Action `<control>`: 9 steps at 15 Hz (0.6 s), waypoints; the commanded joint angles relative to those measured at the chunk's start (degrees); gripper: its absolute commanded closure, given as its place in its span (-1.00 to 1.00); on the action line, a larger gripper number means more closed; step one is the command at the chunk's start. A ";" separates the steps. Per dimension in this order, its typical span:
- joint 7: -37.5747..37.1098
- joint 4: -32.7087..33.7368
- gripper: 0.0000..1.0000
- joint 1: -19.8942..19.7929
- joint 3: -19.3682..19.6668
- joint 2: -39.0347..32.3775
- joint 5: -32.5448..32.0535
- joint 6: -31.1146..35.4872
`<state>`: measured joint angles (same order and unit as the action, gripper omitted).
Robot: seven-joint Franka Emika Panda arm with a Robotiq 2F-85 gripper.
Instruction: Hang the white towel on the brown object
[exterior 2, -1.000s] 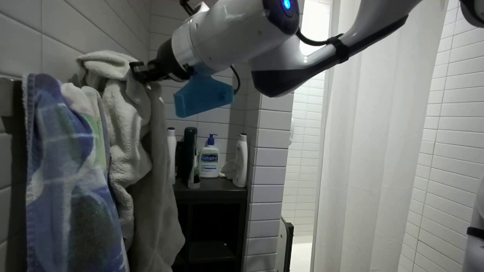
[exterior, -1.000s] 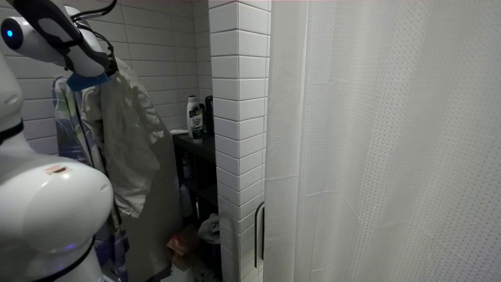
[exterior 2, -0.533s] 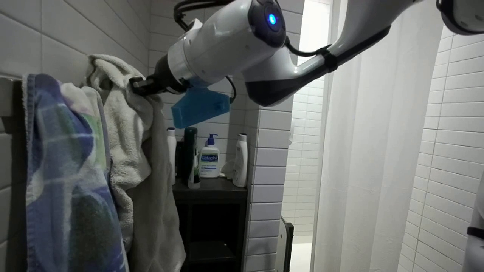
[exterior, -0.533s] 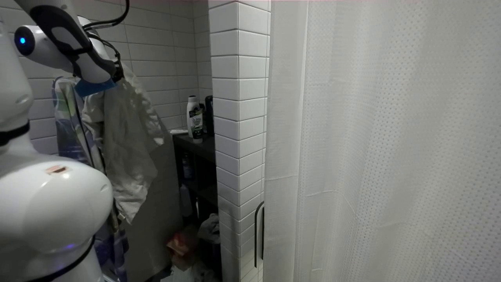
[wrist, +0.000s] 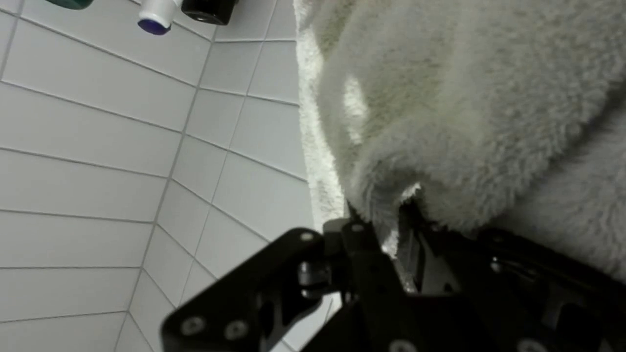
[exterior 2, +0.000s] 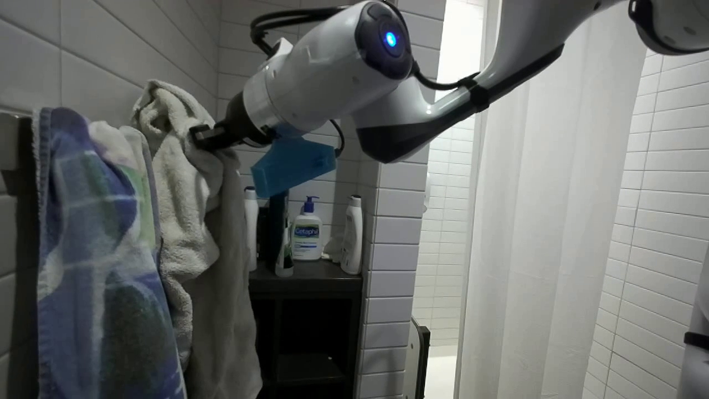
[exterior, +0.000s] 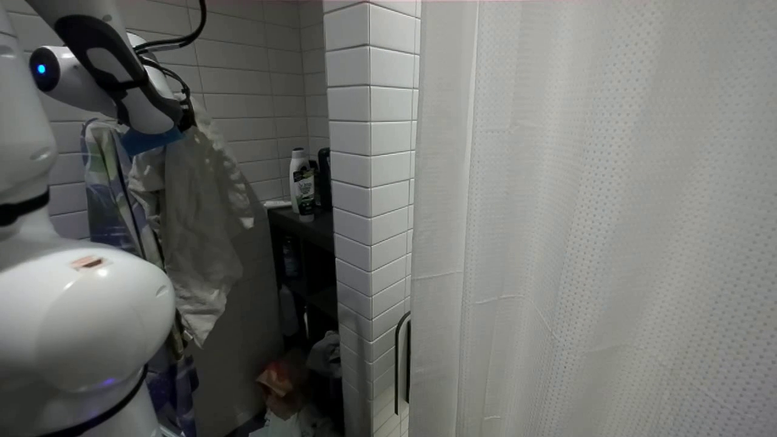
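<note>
The white towel (exterior 2: 183, 227), thick and full of folds, hangs in a long bunch by the tiled wall in both exterior views. Its plush fabric (wrist: 469, 93) fills the upper right of the wrist view. My gripper (exterior 2: 200, 136) is shut on the towel a little below its raised top, pinching a fold between the fingers; part of the cloth rises above and behind the fingertips. In an exterior view the arm hides most of the gripper, and the towel (exterior: 200, 224) drops below it. What supports the towel's top is covered by cloth. The brown object cannot be made out, hidden or out of view.
A blue patterned towel (exterior 2: 99, 249) hangs right beside the white one. Several bottles, among them a pump bottle (exterior 2: 306, 230), stand on a dark shelf unit (exterior 2: 310, 280) behind. A tiled pillar (exterior: 370, 182) and a white curtain (exterior: 576, 212) stand farther along.
My gripper has come down with the towel fold in it, the arm lowering too. The towel's top has shifted and reshaped, and its bottom tip hangs slightly lower.
</note>
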<state>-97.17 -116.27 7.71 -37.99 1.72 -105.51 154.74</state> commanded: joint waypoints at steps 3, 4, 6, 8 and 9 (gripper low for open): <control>2.58 1.03 0.91 1.84 -1.72 0.73 0.18 -2.37; 3.53 1.15 0.91 6.57 1.99 0.86 0.45 -3.41; 5.03 1.16 0.91 9.16 2.38 1.13 0.36 -5.79; 6.32 1.27 0.91 11.82 2.79 0.83 0.16 -7.88; 6.86 1.32 0.91 12.91 2.85 0.56 -0.03 -8.63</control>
<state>-92.66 -116.03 16.25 -36.11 2.84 -105.38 147.79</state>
